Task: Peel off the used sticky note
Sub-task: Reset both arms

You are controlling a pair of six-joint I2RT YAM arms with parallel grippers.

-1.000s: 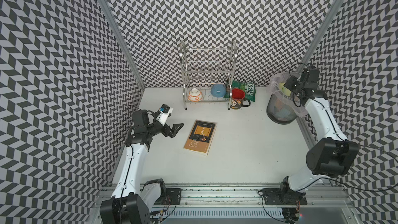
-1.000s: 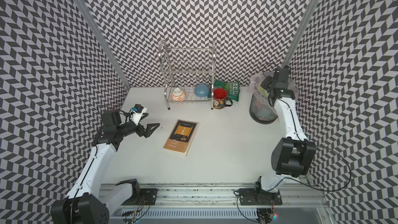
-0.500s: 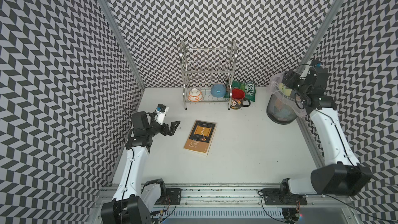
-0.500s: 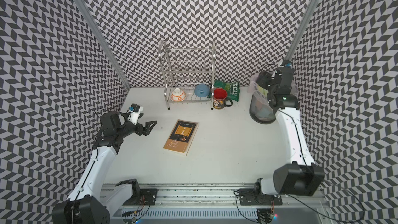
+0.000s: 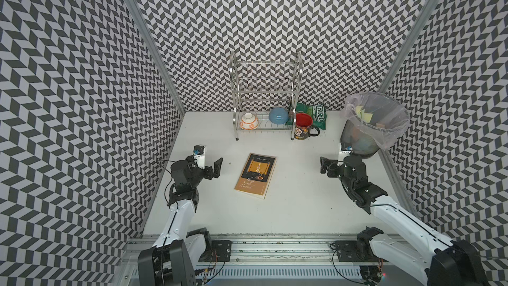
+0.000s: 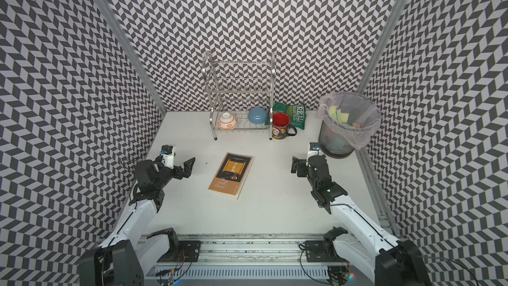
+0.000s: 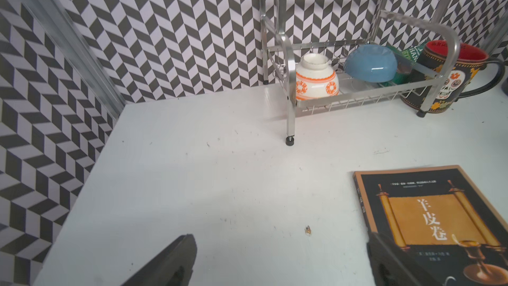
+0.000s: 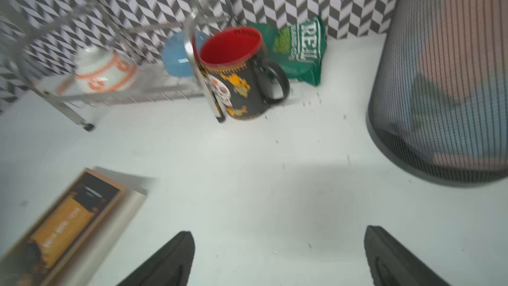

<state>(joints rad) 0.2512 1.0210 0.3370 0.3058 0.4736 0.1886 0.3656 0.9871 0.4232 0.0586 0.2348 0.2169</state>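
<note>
Sticky notes (image 5: 367, 117) are at the far end of the scene, not on anything near. Nearest, the left claw (image 5: 215, 167) and the right claw (image 5: 326, 167) hang low over the white surface (image 5: 291, 204), each spread wide with nothing between its fingers, as both wrist views show. Between them lies the book (image 5: 255, 176), flat and cover up, with no note on it. Farther back stands the dish rack (image 5: 265, 89) holding an orange-patterned bowl (image 5: 248, 121) and a blue bowl (image 5: 278, 115), with a skull mug (image 5: 303, 127) and a green snack bag (image 5: 316, 112) beside it. A little nearer than these, on the right arm's side, is the mesh wastebasket (image 5: 362, 148). The yellow sticky notes rest high against its plastic liner (image 5: 395, 133), just under the rim. I judge the peel and the drop done. The right claw is near the wastebasket, so a wide swing could snag the loose liner overhang or tip the light basket. Notes clinging so near the rim could come out with a tugged liner. The left claw sits close to the book's corner and could nudge it. The notes are squarish and sit tilted on a corner, so no long axis or heading can be read.
</note>
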